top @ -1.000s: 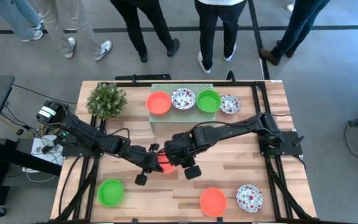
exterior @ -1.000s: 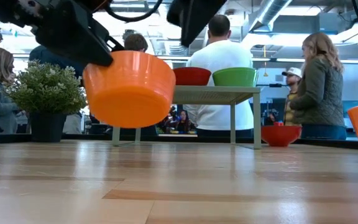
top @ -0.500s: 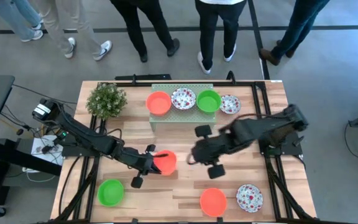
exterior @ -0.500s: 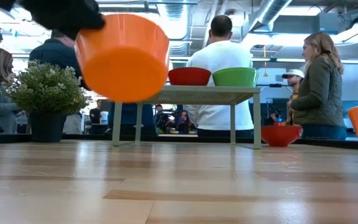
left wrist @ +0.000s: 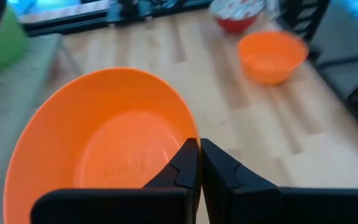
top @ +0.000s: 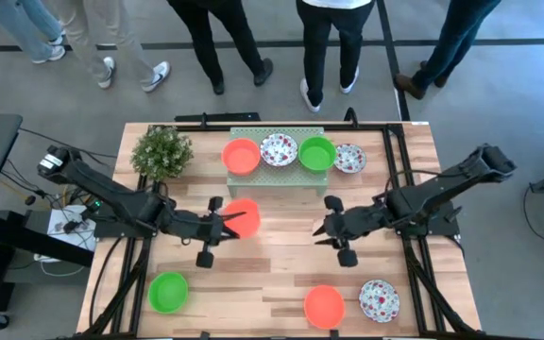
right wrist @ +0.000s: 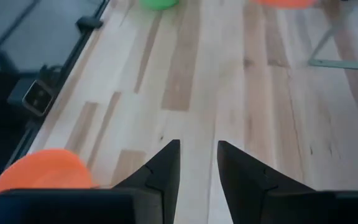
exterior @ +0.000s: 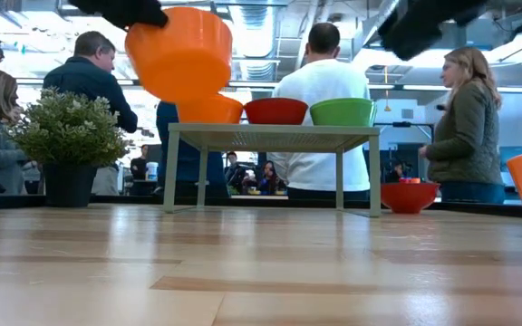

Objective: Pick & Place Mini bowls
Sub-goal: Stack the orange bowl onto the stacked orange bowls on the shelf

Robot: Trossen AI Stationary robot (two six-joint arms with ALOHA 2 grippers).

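An orange mini bowl (top: pixel 242 215) hangs over the table's middle, with my left gripper (top: pixel 227 223) shut on it; in the low view this bowl (exterior: pixel 181 52) is high above the tabletop. My right gripper (top: pixel 325 227) stands open and holds nothing over the table right of centre. An orange bowl (top: pixel 241 156), a speckled bowl (top: pixel 279 149) and a green bowl (top: pixel 316 153) sit on the pale green rack (top: pixel 253 179). Another speckled bowl (top: pixel 349 158) stands on the table beside the rack. My left gripper pinches the orange bowl's rim (left wrist: pixel 188 127), one finger inside the bowl and one outside. The fingers come from the table's left, slanting down. The bowl is lifted clear of the table and tilted.
A potted plant (top: pixel 161 151) stands at the far left. A green bowl (top: pixel 168 292), an orange bowl (top: pixel 324 306) and a speckled bowl (top: pixel 379 300) sit along the near edge. Bare wood lies between the two grippers. People stand beyond the far edge.
My left gripper has risen and gone toward the far edge with the orange bowl, which stays clear of the table. My right gripper, which was close beside that bowl at the centre, has drawn back toward the table's right edge.
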